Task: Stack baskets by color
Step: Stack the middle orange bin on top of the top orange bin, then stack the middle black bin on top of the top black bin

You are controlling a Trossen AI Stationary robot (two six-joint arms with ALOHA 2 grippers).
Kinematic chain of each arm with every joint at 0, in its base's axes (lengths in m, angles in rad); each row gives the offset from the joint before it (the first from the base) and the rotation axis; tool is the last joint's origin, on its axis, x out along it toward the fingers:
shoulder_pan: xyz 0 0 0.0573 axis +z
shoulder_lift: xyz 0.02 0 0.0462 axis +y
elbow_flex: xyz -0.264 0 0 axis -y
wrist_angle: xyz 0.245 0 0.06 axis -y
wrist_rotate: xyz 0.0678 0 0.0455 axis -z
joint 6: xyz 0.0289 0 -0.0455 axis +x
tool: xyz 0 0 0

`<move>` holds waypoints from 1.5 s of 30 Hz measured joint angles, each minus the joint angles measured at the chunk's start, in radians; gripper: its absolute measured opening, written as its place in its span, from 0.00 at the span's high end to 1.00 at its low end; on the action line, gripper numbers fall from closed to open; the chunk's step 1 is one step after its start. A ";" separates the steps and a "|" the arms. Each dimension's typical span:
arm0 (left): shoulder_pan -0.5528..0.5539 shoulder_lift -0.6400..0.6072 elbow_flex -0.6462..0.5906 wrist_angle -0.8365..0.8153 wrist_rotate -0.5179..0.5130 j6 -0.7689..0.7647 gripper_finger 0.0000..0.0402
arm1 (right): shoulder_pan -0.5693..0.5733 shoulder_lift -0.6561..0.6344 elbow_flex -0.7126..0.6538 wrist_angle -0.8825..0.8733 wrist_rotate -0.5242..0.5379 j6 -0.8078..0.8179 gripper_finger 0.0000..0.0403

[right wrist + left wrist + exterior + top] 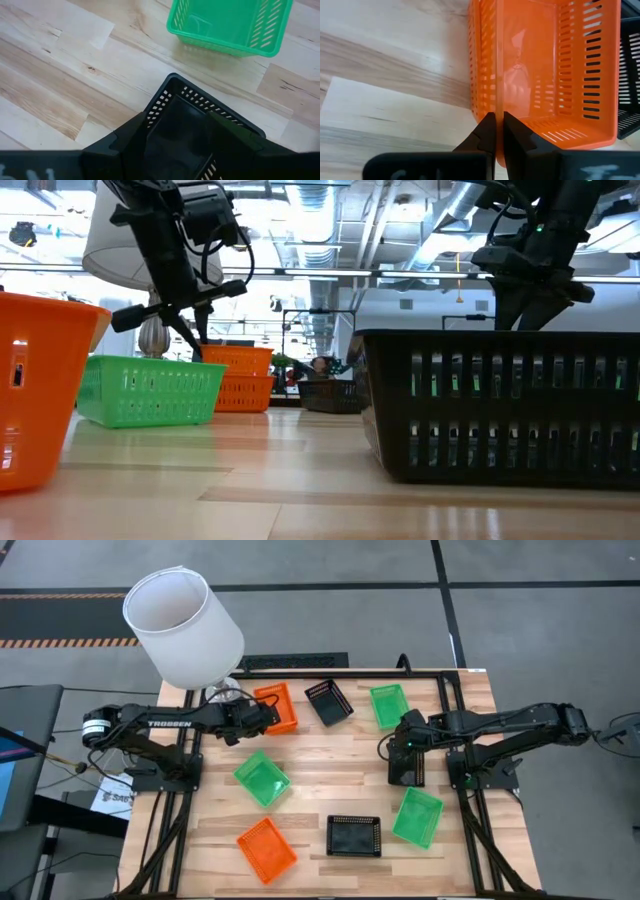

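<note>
My left gripper (262, 715) is shut on an orange basket (278, 708) at the table's far left. In the low view this orange basket (238, 362) shows above a second orange tier. My right gripper (175, 125) stands open over a black basket (172, 107) right of centre, one finger outside its wall and one over its inside; I cannot tell if they touch it. Resting flat on the table by their bottoms are a black basket (329, 701) and a green one (388, 705) at the far edge, a green one (262, 778) mid-table, and an orange (266, 848), a black (354, 835) and a green one (417, 815) near the front. My left gripper pinches the rim of the orange basket's long side wall (496, 102), one finger inside the basket and one outside. The fingers (512, 132) come slanting down from the table's left. The basket stays level, opening up; whether it is lifted clear I cannot tell.
A white cylindrical lampshade (185, 625) stands over the far-left corner, close to the left arm. A black frame rail (300, 665) runs along the far edge. Bare wood (340, 765) lies in the table's middle.
</note>
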 joint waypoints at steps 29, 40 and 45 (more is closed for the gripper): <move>0.036 -0.173 0.000 0.195 0.088 0.506 0.59 | 0.000 0.000 0.000 0.000 -0.003 0.000 0.45; -0.052 -0.267 0.000 0.178 0.253 0.635 0.59 | -0.036 0.000 0.000 0.146 -0.004 0.002 0.45; -0.104 -0.234 0.000 0.254 0.219 0.627 0.59 | -0.089 0.000 0.000 0.209 -0.014 -0.015 0.45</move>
